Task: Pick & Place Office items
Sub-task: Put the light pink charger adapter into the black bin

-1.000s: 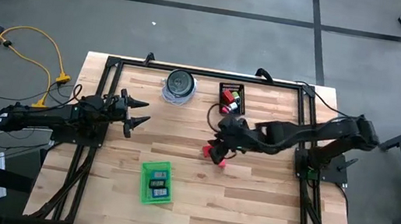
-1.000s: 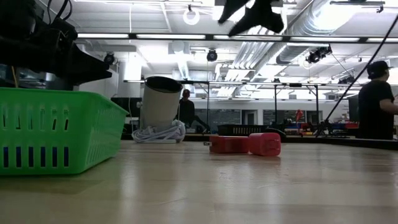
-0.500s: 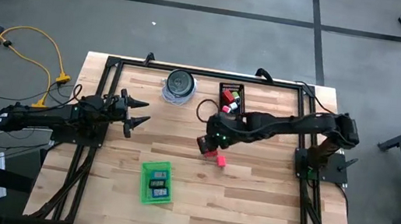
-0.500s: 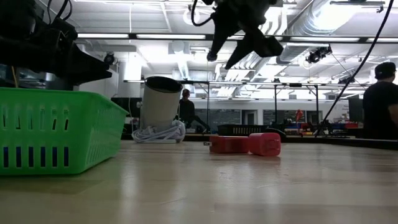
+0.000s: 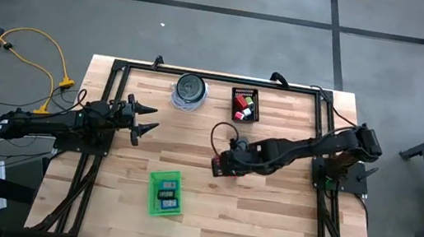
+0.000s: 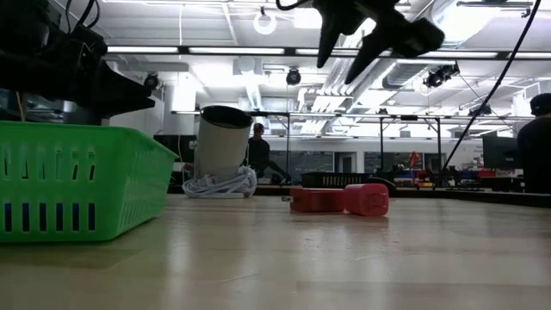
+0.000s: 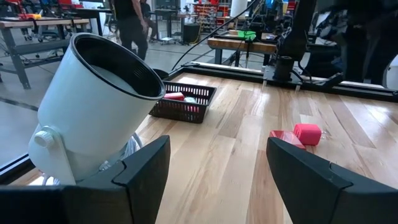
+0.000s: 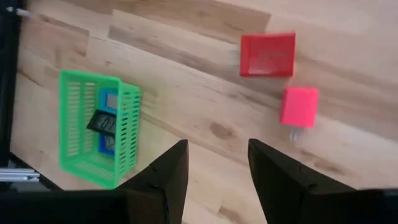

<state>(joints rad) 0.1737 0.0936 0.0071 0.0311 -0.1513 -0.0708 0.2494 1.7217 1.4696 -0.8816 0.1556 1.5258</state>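
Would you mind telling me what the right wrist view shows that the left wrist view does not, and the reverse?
Only the right wrist view shows the green tray with blue and dark pieces inside. Only the left wrist view shows the white container and the black basket of small items. Both show the red block and the pink block apart on the bare table, with each claw empty.

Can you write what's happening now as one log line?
right end effector: open, empty, above red block and pink block | left end effector: open, waiting

red block (image 8: 268,55) hidden under right arm from above, black basket (image 5: 245,104) contents too small
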